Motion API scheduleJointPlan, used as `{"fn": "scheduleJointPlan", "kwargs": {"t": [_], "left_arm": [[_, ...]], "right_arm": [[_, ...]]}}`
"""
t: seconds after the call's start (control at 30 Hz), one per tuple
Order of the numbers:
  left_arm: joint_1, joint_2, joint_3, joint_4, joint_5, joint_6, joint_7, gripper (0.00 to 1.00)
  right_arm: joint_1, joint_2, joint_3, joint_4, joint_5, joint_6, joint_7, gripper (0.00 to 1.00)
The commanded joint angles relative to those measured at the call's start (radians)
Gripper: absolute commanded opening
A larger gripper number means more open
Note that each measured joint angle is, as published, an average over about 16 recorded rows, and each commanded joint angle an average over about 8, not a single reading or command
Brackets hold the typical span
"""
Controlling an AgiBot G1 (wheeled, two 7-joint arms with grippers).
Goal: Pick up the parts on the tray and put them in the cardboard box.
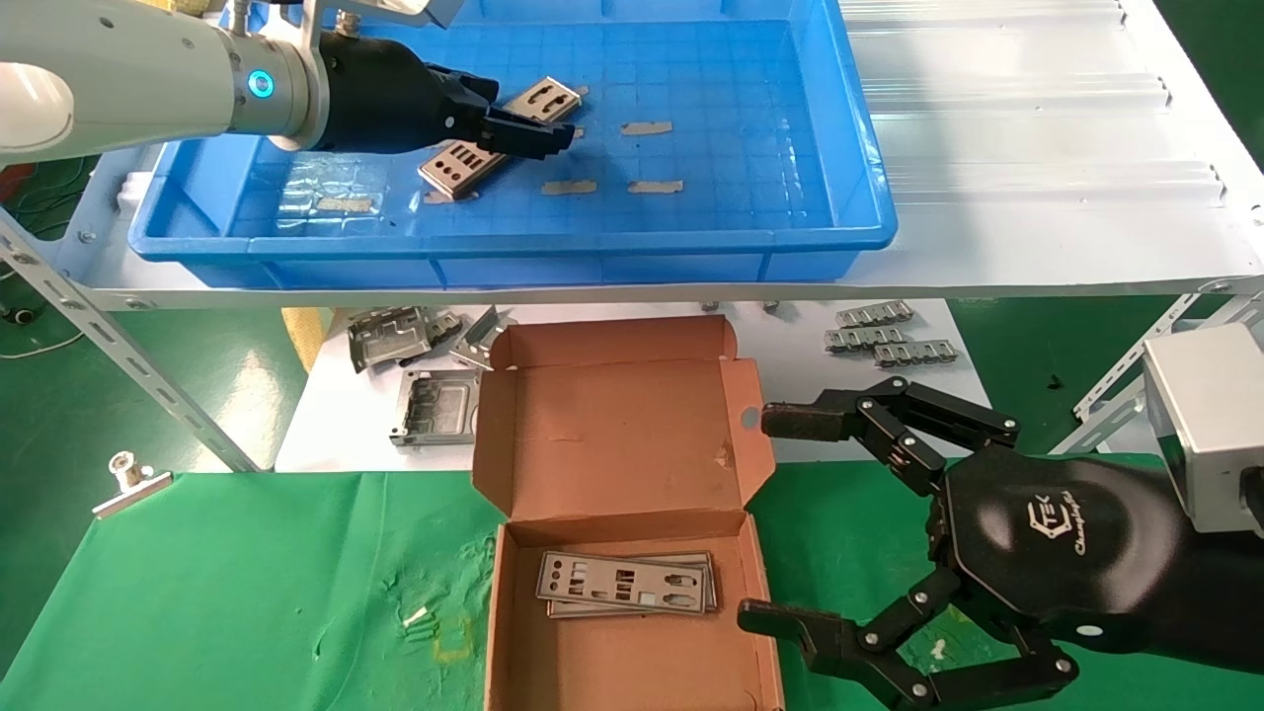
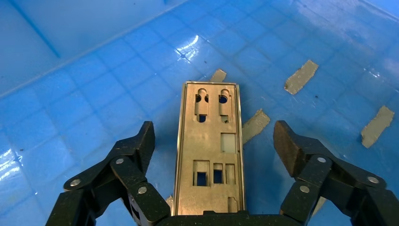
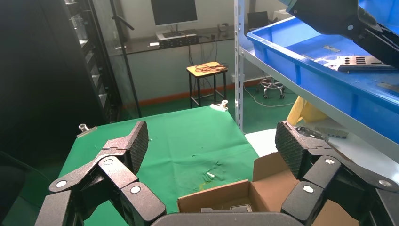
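Note:
One silver-grey plate with punched cutouts lies slantwise on the floor of the blue tray. My left gripper hovers over its middle. In the left wrist view the left gripper is open, with the plate between the fingers and touching neither. The cardboard box stands open on the green cloth and holds a few stacked plates. My right gripper is open and empty beside the box's right wall. The right gripper shows above the box in its wrist view.
Grey tape strips are stuck to the tray floor. Chunky grey frames and ridged silver strips lie on the lower white shelf behind the box. A binder clip holds the green cloth at the left. A slanted shelf strut stands nearby.

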Motion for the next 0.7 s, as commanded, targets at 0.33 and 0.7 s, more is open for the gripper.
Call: {"fn": "scheduleJointPlan", "kwargs": {"t": [0.33,0.7], "left_arm": [[0.019,-0.005,-0.003,-0.027,-0.016,-0.022,0.037,0.13],[0.023,0.000,-0.002,-0.024,-0.029,-0.031,0.058,0.00]], "right_arm": [[0.000,0.000,0.000,0.000,0.000,0.000,0.000,1.00],[0.000,0.000,0.000,0.000,0.000,0.000,0.000,1.00]]}}
